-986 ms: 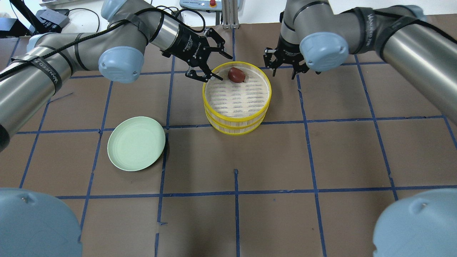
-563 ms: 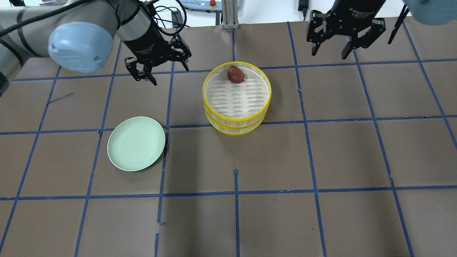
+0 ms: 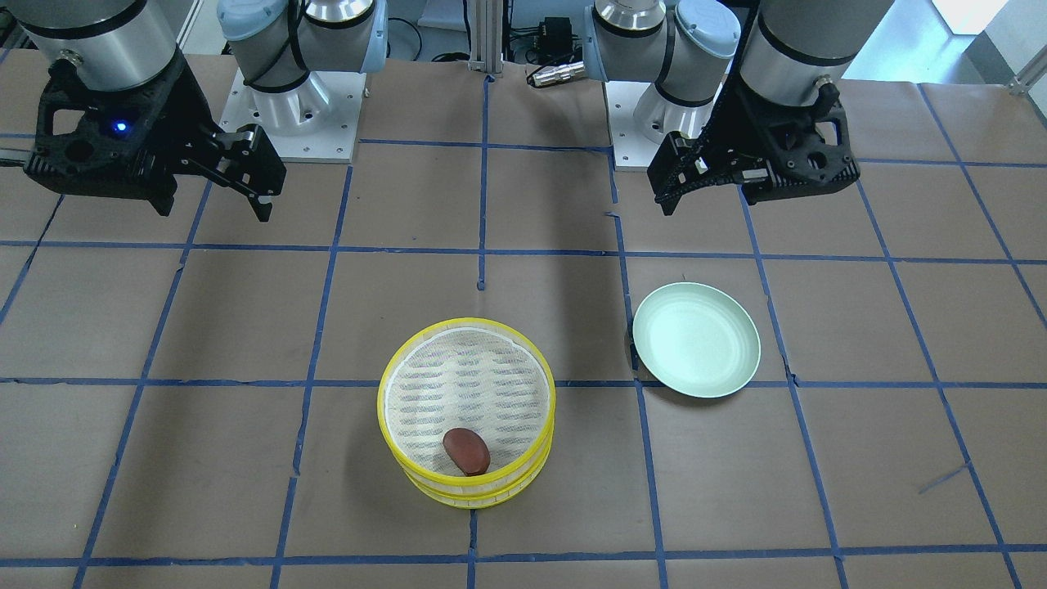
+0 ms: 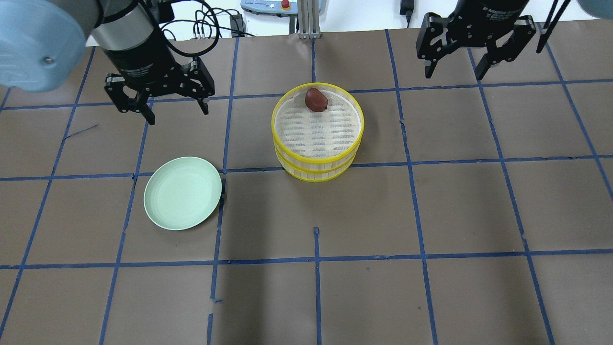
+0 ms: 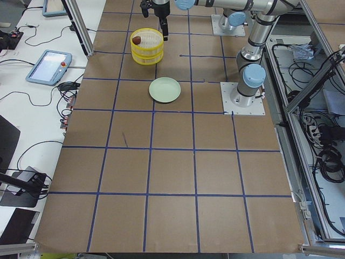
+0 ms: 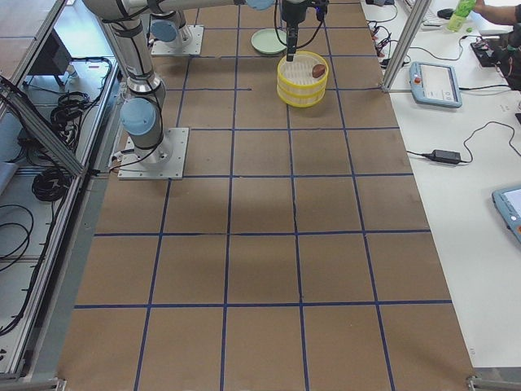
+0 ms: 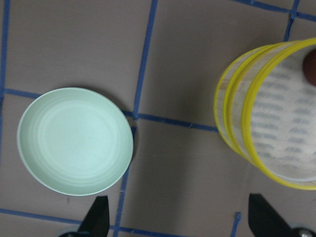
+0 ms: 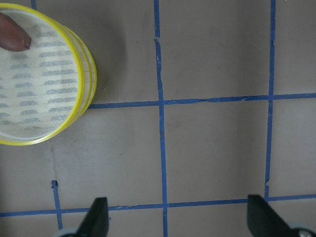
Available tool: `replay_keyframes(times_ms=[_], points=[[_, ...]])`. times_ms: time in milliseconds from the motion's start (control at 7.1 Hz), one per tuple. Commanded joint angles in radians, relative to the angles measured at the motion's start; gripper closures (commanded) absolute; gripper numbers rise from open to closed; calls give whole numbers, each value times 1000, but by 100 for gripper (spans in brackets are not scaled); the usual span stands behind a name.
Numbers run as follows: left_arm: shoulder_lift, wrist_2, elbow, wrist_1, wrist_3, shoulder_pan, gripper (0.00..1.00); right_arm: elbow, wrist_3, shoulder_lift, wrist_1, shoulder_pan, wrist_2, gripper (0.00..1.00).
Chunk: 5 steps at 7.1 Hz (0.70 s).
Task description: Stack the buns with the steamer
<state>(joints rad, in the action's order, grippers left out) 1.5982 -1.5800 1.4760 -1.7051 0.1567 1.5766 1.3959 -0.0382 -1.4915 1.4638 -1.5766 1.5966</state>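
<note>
Overhead view: you have the left gripper (image 4: 178, 115) hanging over the table (image 4: 431, 215) beyond the pale green plate (image 4: 183, 193), fingers spread wide, nothing between them. The right gripper (image 4: 453, 74) hangs at the far right of the grid, likewise spread and holding nothing. The two-tier yellow-rimmed steamer (image 4: 316, 171) stands between them, apart from both. The reddish-brown bun (image 4: 316, 99) lies on the woven floor of its top tier, against the far rim. Front-facing view: the bun sits at the camera-side rim of the top tier. The plate is on the view's right of the steamer, not touching it. The left gripper is behind the plate on the view's right, the right gripper at the view's left edge, both well above the paper. Exterior left: steamer far up the table with the bun showing in it, plate nearer the camera; jaws too small to judge here. Exterior right: steamer nearer, plate behind it. Left wrist: plate at left, steamer at the right edge, bun only a dark sliver there; both fingertips sit at the bottom corners, well apart. Right wrist: steamer and bun at upper left, fingertips again well apart over bare paper.
</note>
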Motion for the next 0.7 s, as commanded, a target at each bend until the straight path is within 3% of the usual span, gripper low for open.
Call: replay_keyframes(times_ms=[0,563], points=[[-20,-5,7,-8,-31,-9,0,5,8,-12,1,-6,5,0],[-32,-9,24,-8,-32,-10,0,11,9,-16,1,-6,5,0]])
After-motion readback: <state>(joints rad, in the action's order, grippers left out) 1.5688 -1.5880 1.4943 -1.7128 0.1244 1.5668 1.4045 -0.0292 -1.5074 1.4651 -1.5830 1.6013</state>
